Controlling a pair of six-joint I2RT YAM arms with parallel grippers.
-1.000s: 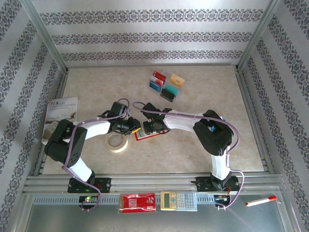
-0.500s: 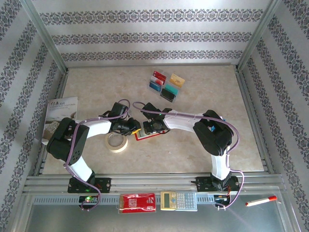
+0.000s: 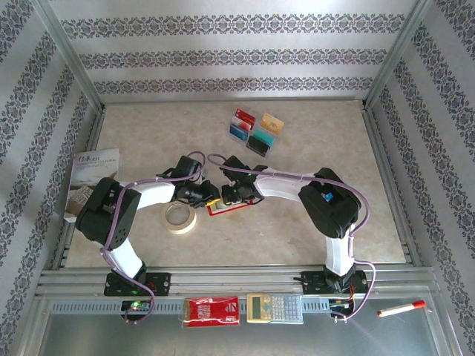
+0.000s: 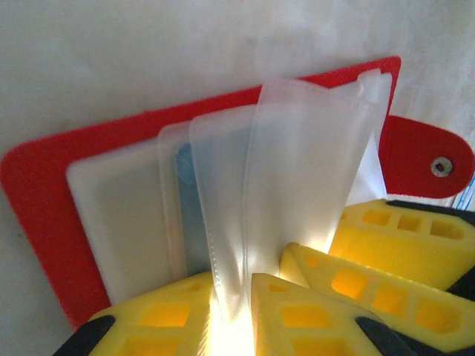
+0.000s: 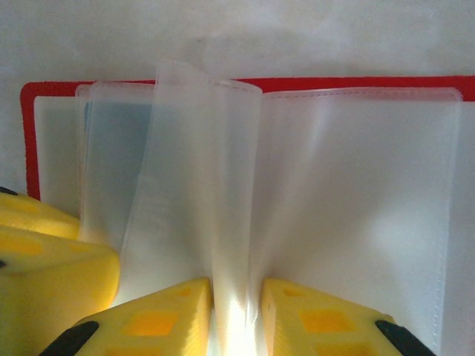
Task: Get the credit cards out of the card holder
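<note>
**Once both grippers pinch sleeves, the holder could lift or tear**

Because each gripper is still part open around thin film, the small red square folding card holder [image 3: 223,210] lies open at the centre of the beige table [image 3: 312,222], and I judge that nothing pins it down. The left gripper [image 4: 236,300] is part open around 1 translucent plastic sleeve [image 4: 297,185]. The right gripper [image 5: 236,297], at its 3 o'clock, is part open around a neighbouring sleeve [image 5: 223,185]. 4 small flat plastic credit cards [image 3: 257,130] lie at 12 o'clock, close together. A bluish shape [image 4: 189,200] sits in a pocket, possibly a card. Opposing pulls could tear a sleeve or drag the holder, and slick plastic may slip free.
</note>
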